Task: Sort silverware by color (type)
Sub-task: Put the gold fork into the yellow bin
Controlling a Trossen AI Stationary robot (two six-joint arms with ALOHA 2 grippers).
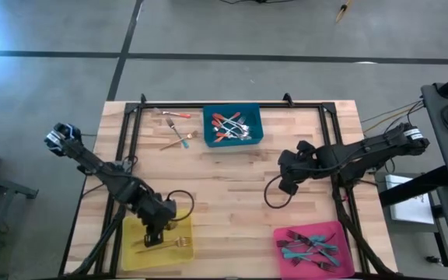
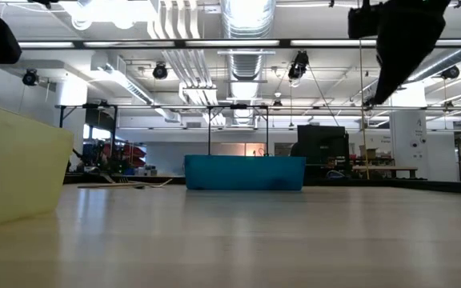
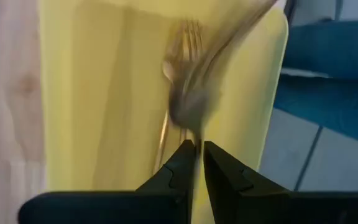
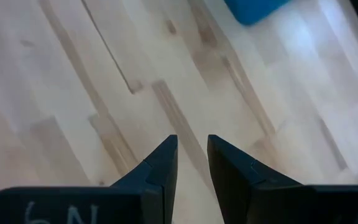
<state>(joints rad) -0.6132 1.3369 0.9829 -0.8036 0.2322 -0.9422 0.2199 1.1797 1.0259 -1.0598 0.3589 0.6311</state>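
The left wrist view was blurred: a gold fork (image 3: 188,74) showed only as a smear rising from between the left gripper's (image 3: 198,155) fingertips, its tines over the yellow bin (image 3: 92,93), and a second gold fork (image 3: 164,134) lay faintly beside it. Whether the near-closed fingers actually pinched the fork's handle could not be made out. From above, the left gripper (image 1: 155,230) hung over the yellow bin (image 1: 131,253) at the table's near left corner, hiding part of it; one gold fork (image 1: 164,243) lay clear across the bin.

In the low view the yellow bin (image 2: 14,168) was cut off at the frame's edge and its contents were hidden behind its wall; the blue bin (image 2: 245,172) farther back stood whole in view, its contents hidden too. A dark arm part hung at the top of that view, its gripper's fingers pointing down.

The blue bin (image 1: 253,117) at the far middle of the wooden table (image 1: 232,187) held a heap of red-orange-handled forks (image 1: 228,127), too tangled to count. The pink bin (image 1: 341,233) at the near right corner held a pile of teal-handled forks (image 1: 311,247), likewise too overlapped to count.

Loose on the table left of the blue bin lay a red-orange-handled fork (image 1: 176,115), a teal-handled fork (image 1: 182,137) and another gold fork (image 1: 179,141), the last two crossing.

The right gripper (image 1: 287,185) hovered above bare wood right of centre, its fingers (image 4: 160,165) slightly parted with nothing between them.
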